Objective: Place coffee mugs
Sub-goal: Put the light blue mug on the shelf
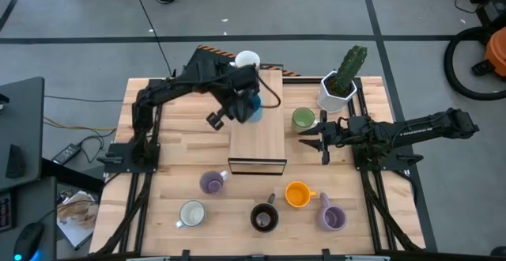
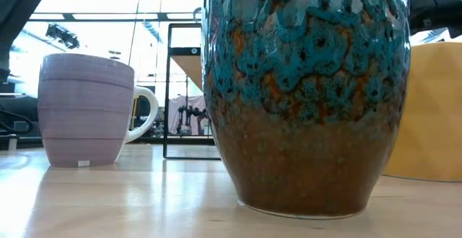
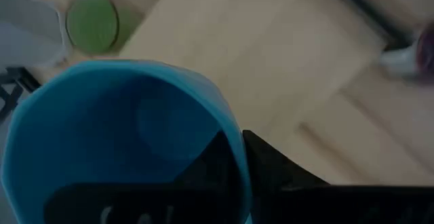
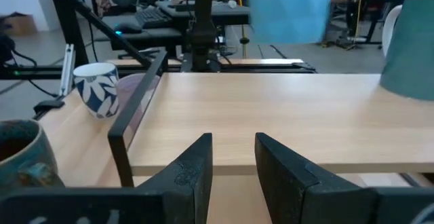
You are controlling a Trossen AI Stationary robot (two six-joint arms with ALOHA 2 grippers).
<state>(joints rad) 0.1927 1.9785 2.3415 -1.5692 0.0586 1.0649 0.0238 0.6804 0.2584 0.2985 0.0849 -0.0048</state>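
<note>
The wooden table [image 1: 174,162] carries a raised wooden shelf [image 1: 257,138] at its centre. From that centre, a green mug [image 1: 303,119] sits at 3 o'clock, a white hexagonal cactus pot [image 1: 335,93] at 2. Toward 6 o'clock stand 5 mugs: lavender mug [image 1: 211,183], white mug [image 1: 192,213], dark brown mug [image 1: 263,217], orange mug [image 1: 297,194], second lavender mug [image 1: 332,217].

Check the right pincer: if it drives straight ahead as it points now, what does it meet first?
Probably the raised wooden shelf: the right pincer, slightly open, faces its near edge at about board height. It might slip just under the board; depth is unclear.
</note>
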